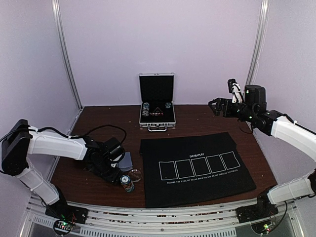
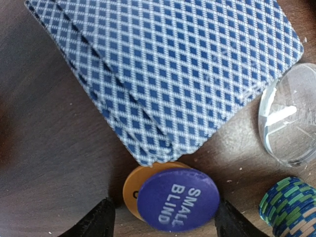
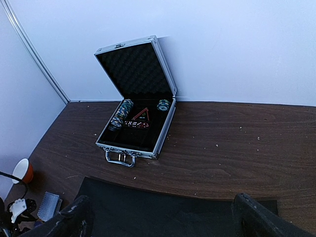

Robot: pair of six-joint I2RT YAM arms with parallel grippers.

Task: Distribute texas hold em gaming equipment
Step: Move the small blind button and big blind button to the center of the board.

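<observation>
A fan of blue-diamond-backed cards (image 2: 173, 74) lies on the brown table, also visible in the top view (image 1: 127, 160). A purple "SMALL BLIND" button (image 2: 177, 200) rests on an orange disc (image 2: 129, 190) at the cards' near edge. My left gripper (image 2: 163, 224) is open low over the table, one finger on each side of these discs, the right finger close to the purple rim. A clear round disc (image 2: 291, 116) and a green-blue chip stack (image 2: 289, 205) lie to the right. My right gripper (image 1: 213, 106) is open and empty, raised at the back right.
An open silver case (image 1: 157, 106) with chip stacks (image 3: 121, 113) stands at the back. A black mat (image 1: 195, 168) with five card outlines covers the middle front. A red-and-white round thing (image 3: 22, 170) shows at the far left in the right wrist view.
</observation>
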